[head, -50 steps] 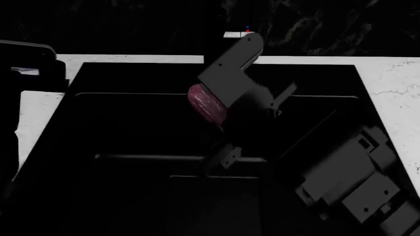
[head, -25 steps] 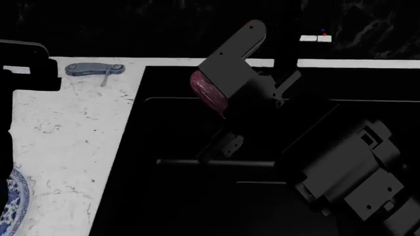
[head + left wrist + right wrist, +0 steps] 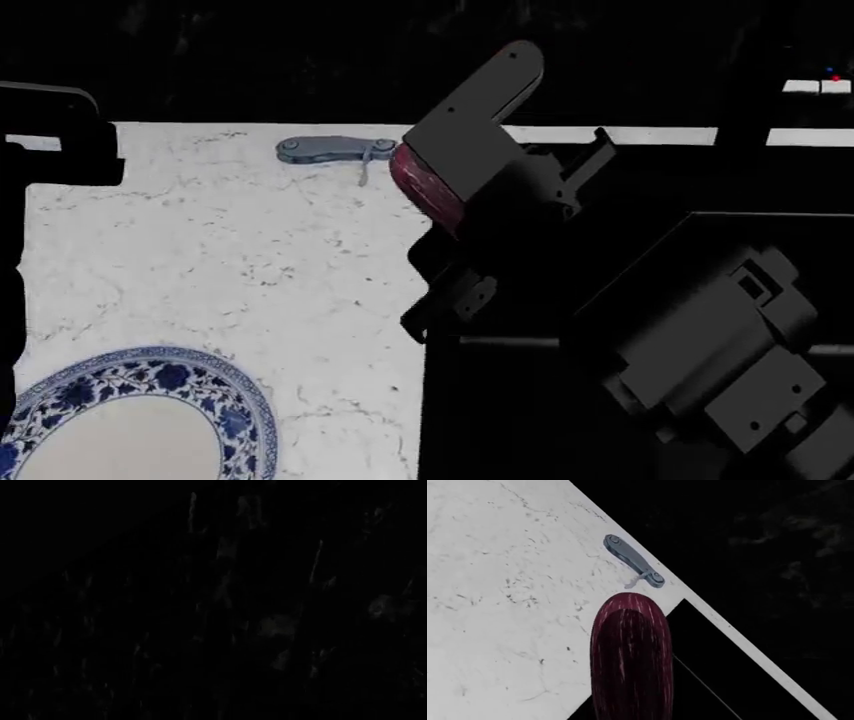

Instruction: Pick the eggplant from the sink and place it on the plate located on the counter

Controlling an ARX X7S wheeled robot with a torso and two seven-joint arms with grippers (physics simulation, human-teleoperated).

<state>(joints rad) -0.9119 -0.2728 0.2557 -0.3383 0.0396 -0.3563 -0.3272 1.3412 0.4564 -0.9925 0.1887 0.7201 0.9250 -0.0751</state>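
Note:
My right gripper [image 3: 443,172] is shut on the eggplant [image 3: 423,190], a dark purple-red oval held in the air over the sink's left edge. The eggplant [image 3: 630,655] is in the lower middle of the right wrist view, its tip over the white marble counter [image 3: 494,580]; its stem cap is hidden. The plate [image 3: 238,392], white with a blue floral rim, lies on the counter [image 3: 240,260] at the near left, well in front of and left of the eggplant. The black sink [image 3: 514,440] lies under my right arm. The left wrist view is all dark and shows no gripper.
A small grey flat metal piece [image 3: 327,150] lies on the counter near the back wall, just left of the eggplant; it also shows in the right wrist view [image 3: 632,561]. A dark boxy shape [image 3: 60,130] sits at the far left. The back wall is black.
The head view has swung left: the sink has slid right and the counter and plate have come into view. The eggplant, still held, has gone from over the basin to over the sink's left edge.

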